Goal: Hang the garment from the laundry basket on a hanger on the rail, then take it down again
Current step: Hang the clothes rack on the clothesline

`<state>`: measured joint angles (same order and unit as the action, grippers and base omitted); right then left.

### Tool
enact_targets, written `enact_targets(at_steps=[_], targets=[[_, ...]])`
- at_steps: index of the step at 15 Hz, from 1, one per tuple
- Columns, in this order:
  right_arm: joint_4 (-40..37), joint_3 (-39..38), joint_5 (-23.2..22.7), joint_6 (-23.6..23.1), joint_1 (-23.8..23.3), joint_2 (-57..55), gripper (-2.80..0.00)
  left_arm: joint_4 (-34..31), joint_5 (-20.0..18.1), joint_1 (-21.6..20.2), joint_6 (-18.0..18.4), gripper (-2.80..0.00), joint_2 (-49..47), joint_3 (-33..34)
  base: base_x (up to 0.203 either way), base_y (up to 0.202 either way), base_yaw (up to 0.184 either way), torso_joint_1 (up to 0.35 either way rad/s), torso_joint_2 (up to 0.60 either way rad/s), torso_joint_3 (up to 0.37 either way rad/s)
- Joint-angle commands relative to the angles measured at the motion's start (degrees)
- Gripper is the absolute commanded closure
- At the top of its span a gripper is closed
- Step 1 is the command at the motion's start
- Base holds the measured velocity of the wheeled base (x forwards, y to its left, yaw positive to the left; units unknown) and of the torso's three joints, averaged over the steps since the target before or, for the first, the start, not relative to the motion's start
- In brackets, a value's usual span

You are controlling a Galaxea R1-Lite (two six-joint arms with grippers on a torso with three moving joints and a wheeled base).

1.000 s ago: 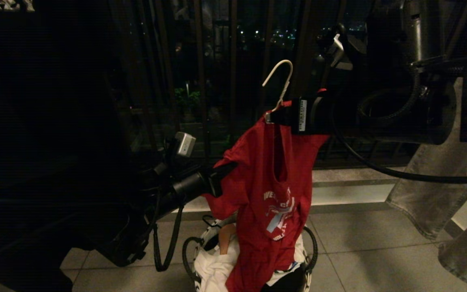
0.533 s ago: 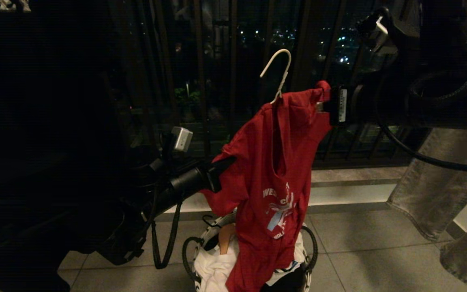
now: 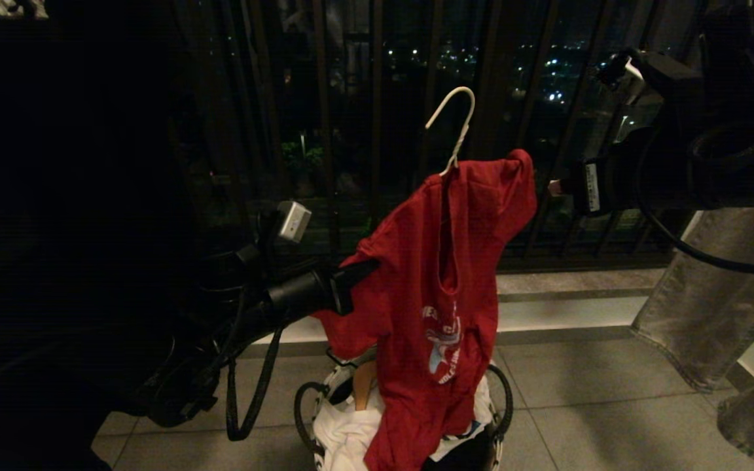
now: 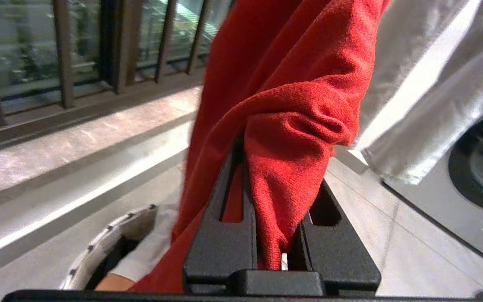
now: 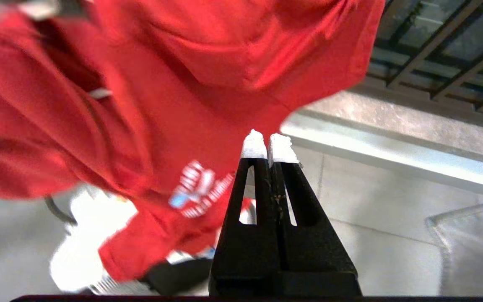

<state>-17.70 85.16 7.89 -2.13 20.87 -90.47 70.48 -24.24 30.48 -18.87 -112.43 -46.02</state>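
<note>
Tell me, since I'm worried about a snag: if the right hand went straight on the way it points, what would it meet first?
Most likely the red T-shirt: the right hand, shut and empty, points at its raised shoulder. Depth is unclear; it might pass just in front.

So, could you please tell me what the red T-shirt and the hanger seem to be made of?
Red T-shirt: apparently soft knit, cotton-like fabric; matte, fuzzy weave, loose folds. Hanger: seemingly thin wire with a smooth white coating, judging by its slim curved hook; metal or plastic is unclear.
</note>
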Motion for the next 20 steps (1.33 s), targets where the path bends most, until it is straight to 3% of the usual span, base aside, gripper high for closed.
enact_targets(at_steps=[1,5,8,10,16,17,20], targets=[[-1.35,-0.7,-1.5,-2.49,-2.59,0.46,0.0,-2.18,-1.17,-0.06,-0.11,0.0,2.17,0.29,0.0,0.0,0.0,0.0,0.0,0.0],[-4.03,-6.08,-10.39,-14.58,-8.71,2.7,0.0,-7.98,-2.83,0.0,-0.03,0.0,4.23,0.31,0.0,0.0,0.0,0.0,0.0,0.0],[-4.1,-9.35,-12.37,-20.9,-10.72,3.6,0.0,-11.32,-6.17,-0.07,-0.11,0.0,5.73,0.66,0.0,0.0,0.0,0.0,0.0,0.0],[-4.1,-11.07,-15.18,-25.59,-12.44,3.62,0.0,-14.76,-6.46,-0.07,-0.04,0.0,7.08,0.51,0.0,0.0,0.0,0.0,0.0,0.0],[-3.95,-15.5,-23.43,-33.35,-14.74,6.12,0.0,-23.47,-10.04,-0.07,0.19,0.0,10.51,-0.35,0.0,0.0,0.0,0.0,0.0,0.0],[-3.81,-16.9,-24.42,-35.04,-14.79,6.42,-2.8,-23.98,-11.18,-0.07,0.24,0.0,10.74,-0.22,0.0,0.0,0.0,0.0,0.0,0.0],[-3.57,-18.81,-26.54,-37.54,-14.8,7.46,-2.8,-27.53,-13.61,-0.07,0.36,0.0,12.02,-0.3,0.0,0.0,0.0,0.0,0.0,0.0]])
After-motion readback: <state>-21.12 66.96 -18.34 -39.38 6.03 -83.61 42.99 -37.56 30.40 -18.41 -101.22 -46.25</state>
